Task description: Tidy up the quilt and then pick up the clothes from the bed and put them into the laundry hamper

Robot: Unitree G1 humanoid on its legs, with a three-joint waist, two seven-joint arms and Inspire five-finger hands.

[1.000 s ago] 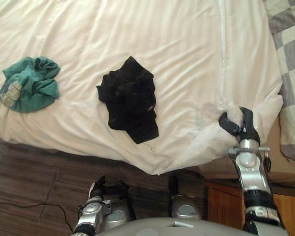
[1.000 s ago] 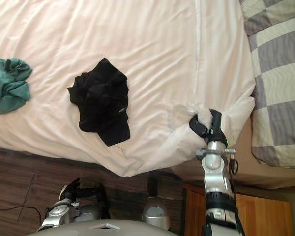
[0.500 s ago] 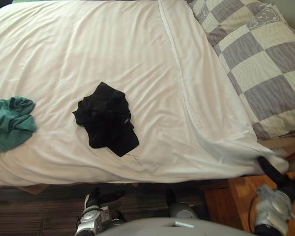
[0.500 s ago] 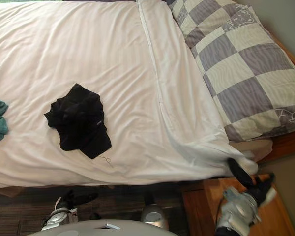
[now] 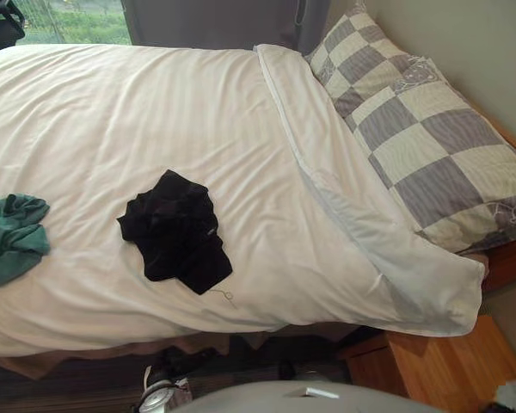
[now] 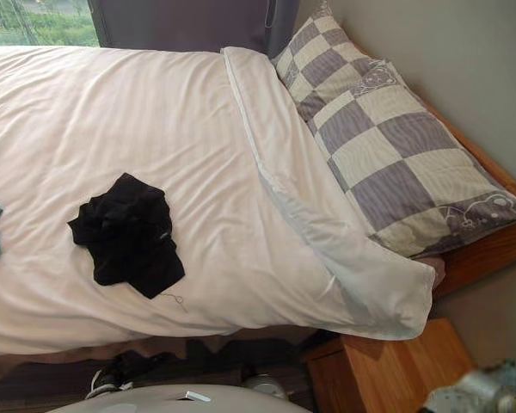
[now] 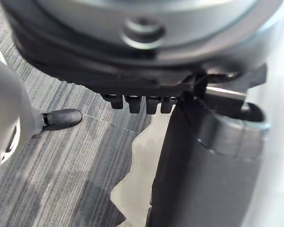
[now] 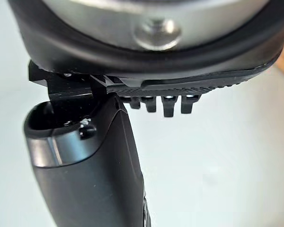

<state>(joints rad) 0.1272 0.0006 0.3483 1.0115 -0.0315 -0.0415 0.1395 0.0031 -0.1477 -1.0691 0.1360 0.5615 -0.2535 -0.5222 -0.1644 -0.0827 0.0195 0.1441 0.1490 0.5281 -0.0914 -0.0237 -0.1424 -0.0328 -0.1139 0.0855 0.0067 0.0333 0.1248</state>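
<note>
Hanging at the lower right edge of the head views, the right hand (image 8: 85, 179) holds nothing; its thumb is extended and its fingers are relaxed. Just ahead of it stands a wooden nightstand (image 5: 439, 370). Beyond the nightstand, the near corner of the white quilt (image 5: 198, 129) droops over the edge of the bed frame (image 6: 486, 249), apart from the hand. The quilt's top edge is folded back in a band alongside a grey-and-cream checked pillow (image 5: 421, 146).

The left hand (image 7: 203, 179) is low, over grey striped carpet (image 7: 61, 165), fingers relaxed, holding nothing.

Location of clothes:
- Black garment (image 5: 174, 231): crumpled on the quilt, ahead of the left hand, well to the left of the right hand.
- Green garment (image 5: 13, 237): bunched on the quilt, farther left of both hands.
</note>
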